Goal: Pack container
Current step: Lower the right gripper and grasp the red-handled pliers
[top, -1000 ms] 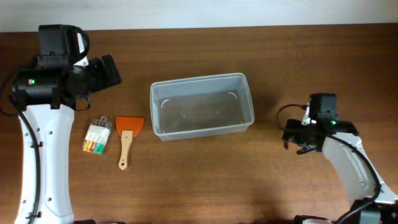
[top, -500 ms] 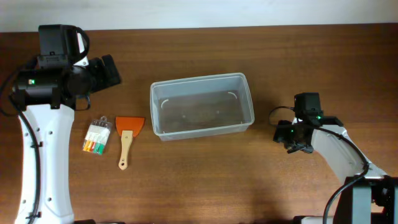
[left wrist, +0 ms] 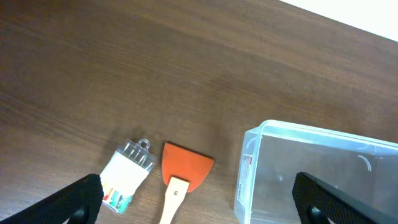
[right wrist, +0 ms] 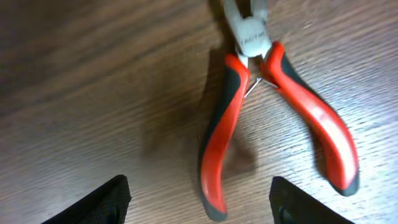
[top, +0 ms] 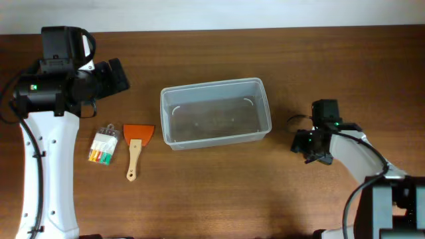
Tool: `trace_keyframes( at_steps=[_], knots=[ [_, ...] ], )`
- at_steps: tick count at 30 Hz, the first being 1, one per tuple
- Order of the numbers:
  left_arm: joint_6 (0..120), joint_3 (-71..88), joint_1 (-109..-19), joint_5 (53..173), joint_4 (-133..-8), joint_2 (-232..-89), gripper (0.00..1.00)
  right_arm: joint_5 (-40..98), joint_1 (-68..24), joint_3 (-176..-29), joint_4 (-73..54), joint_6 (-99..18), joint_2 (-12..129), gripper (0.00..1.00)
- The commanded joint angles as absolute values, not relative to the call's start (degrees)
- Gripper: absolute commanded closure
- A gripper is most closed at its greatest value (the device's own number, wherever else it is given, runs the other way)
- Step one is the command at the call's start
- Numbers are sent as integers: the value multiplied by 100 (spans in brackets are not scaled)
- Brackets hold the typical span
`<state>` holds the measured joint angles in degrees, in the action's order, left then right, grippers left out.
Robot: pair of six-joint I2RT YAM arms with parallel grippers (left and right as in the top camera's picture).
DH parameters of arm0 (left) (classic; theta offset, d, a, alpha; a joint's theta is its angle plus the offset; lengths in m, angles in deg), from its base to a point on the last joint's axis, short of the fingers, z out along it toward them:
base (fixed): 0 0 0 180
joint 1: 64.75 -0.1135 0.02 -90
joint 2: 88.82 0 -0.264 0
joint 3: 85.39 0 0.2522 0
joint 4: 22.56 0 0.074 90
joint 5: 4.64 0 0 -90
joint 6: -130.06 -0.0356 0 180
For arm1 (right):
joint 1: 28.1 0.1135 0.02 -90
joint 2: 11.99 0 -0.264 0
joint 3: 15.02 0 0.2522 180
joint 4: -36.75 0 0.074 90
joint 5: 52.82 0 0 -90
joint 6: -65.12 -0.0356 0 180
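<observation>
The clear plastic container point(top: 214, 85) stands empty at the table's middle; its left end shows in the left wrist view point(left wrist: 323, 134). An orange scraper with a wooden handle point(top: 135, 145) point(left wrist: 185, 169) and a small clear pack of coloured bits point(top: 103, 145) point(left wrist: 128, 173) lie left of it. My left gripper point(top: 117, 75) point(left wrist: 199, 202) is open and empty, high above these two. My right gripper point(top: 311, 147) point(right wrist: 202, 202) is open just above red-handled pliers point(right wrist: 225, 118) on the table right of the container. The arm hides the pliers from overhead.
The brown wooden table point(top: 219, 199) runs to a pale wall along its far edge point(top: 265, 13). The container's near wall lies between the two arms. Cables hang at the right arm's wrist point(top: 295, 119).
My right arm has moved left, towards the container, and now hovers over the pliers. The left arm, the container, the scraper and the pack have not moved.
</observation>
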<state>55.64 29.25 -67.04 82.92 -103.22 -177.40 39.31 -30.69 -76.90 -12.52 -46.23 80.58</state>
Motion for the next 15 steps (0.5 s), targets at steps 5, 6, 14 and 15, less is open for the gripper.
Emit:
trace_keyframes(
  at_steps=[5, 6, 14, 15],
  knots=[
    [5516, 2951, -6721, 8233, -10333, -17740, 1, 4041, -3401, -7657, -1173, -4791, 8176, 27],
    [5516, 2953, -6721, 8233, -10333, -17740, 1, 4041, -3471, -7657, -1171, -4791, 8176, 27],
    [5516, 2951, -6721, 8233, -10333, -17740, 1, 3888, -3913, -7657, -1167, -4609, 8176, 32],
    [5516, 2951, -6721, 8233, -10333, -17740, 1, 3890, -3911, -7657, -1169, -4577, 8176, 32]
  ],
)
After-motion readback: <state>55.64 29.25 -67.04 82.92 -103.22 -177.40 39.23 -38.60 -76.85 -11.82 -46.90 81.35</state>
